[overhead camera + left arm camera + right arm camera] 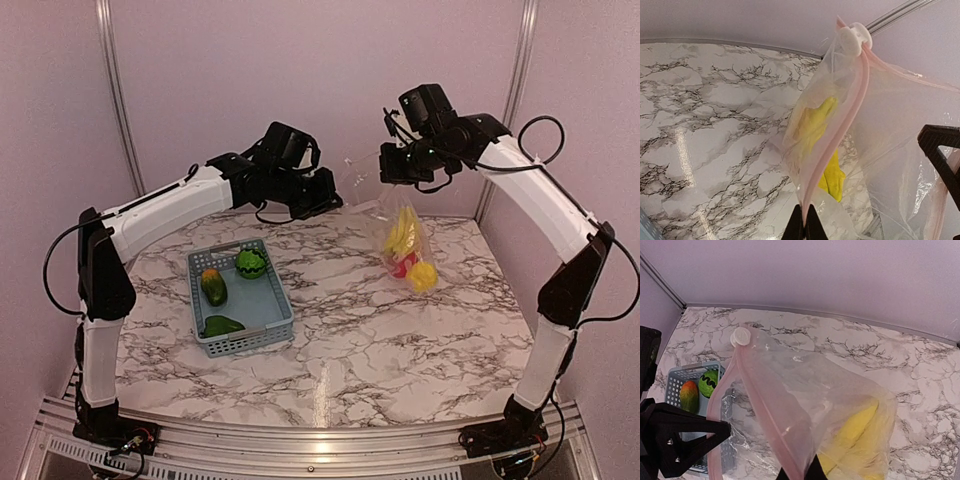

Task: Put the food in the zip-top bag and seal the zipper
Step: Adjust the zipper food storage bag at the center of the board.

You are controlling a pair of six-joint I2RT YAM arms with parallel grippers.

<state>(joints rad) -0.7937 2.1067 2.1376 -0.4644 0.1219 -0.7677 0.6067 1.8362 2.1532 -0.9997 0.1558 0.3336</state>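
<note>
The clear zip-top bag (404,238) hangs above the table's back right, held up by both grippers. Yellow bananas (402,232), a red piece (403,267) and a yellow round piece (423,277) sit inside it. My left gripper (804,222) is shut on the pinkish zipper strip (840,135); the white slider tab (854,39) is at the strip's far end. My right gripper (800,475) is shut on the same strip (765,410), with the slider (741,336) beyond it. The bananas also show through the plastic in the wrist views (814,125) (855,432).
The grey-blue mesh basket (268,335) stands at the left of the marble table, holding a round green piece (251,263), an orange-green piece (213,285) and a flat green piece (222,325). The back wall is close behind the bag.
</note>
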